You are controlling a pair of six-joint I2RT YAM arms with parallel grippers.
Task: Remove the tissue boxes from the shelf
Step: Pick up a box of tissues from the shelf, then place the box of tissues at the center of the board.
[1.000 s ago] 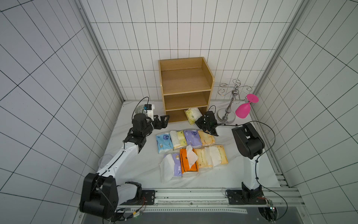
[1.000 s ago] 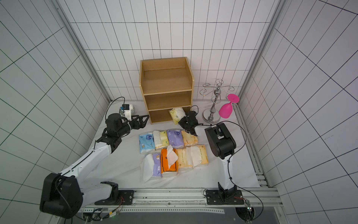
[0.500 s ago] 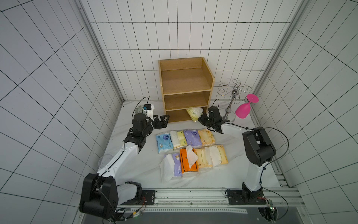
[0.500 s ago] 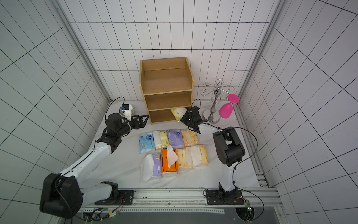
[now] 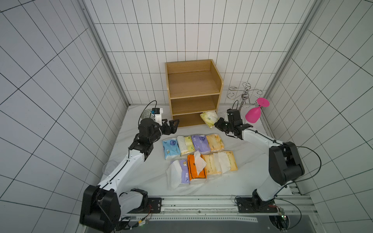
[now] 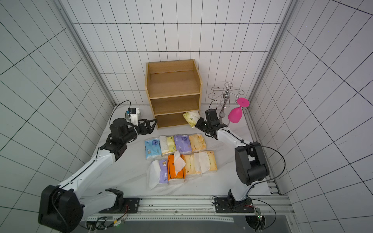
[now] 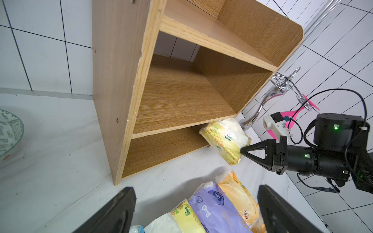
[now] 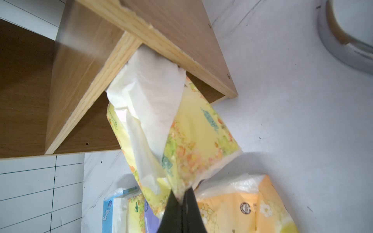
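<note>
- The right gripper (image 7: 242,150) has its jaws pinched tight on the wrapper seam at one end of the yellow tissue pack (image 7: 223,141). The right wrist view shows only that thin plastic edge caught between the tips.
- The pack hangs tilted at the right front corner of the bottom tier of the shelf (image 5: 193,84). Most of it is already past the front edge, and its loose white tissue (image 8: 149,90) touches the wooden edge above.
- The left gripper (image 5: 173,123) stands wide and holds nothing, near the shelf's left front corner.
- The top and middle tiers are bare in both top views. Eight other packs (image 5: 198,142) lie in two rows on the table (image 5: 141,177) in front of the shelf.
- The step in hand looks like pulling out the last pack, so the task is nearly done.
- Next, the pack should come straight back until it clears the shelf, then go down beside the rows and be let go.
- The hold is only on soft plastic, so a slow pull seems wise.
- The tissue may snag, and the metal stand (image 5: 245,96) is close to that arm.
</note>
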